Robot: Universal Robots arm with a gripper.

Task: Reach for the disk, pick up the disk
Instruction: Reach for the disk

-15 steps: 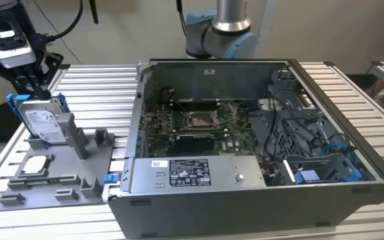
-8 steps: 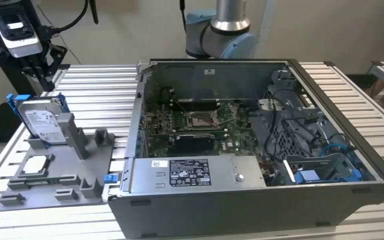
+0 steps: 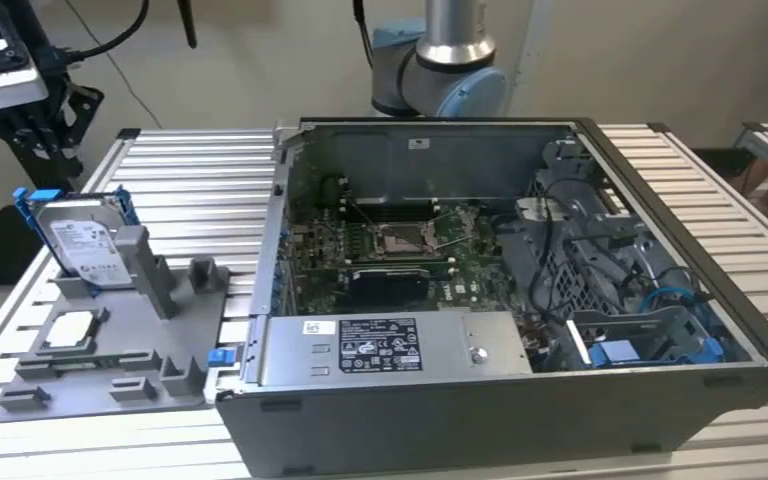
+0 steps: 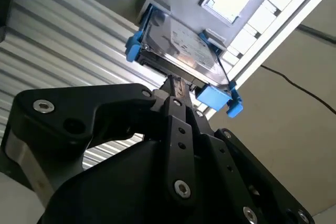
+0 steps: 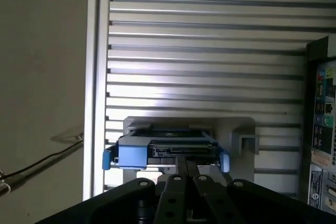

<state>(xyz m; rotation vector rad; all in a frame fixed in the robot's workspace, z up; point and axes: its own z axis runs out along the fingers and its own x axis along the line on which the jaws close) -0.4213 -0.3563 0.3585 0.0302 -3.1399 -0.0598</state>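
First wrist view showed the gripper (image 5: 187, 165) just short of the disk (image 5: 173, 148) — upright in its grey holder (image 5: 233, 129) — jaws pressed together and empty, so they would need opening to straddle its thin edge squarely.

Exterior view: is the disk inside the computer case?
No, the disk stands upright in the grey holder beside the computer case.

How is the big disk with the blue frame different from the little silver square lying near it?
The disk stands upright in the grey holder; the small silver square lies flat on it. The disk is much bigger than the square. The disk has a blue frame and a white label; the square shows neither. Both look silvery and sit on the same grey holder.
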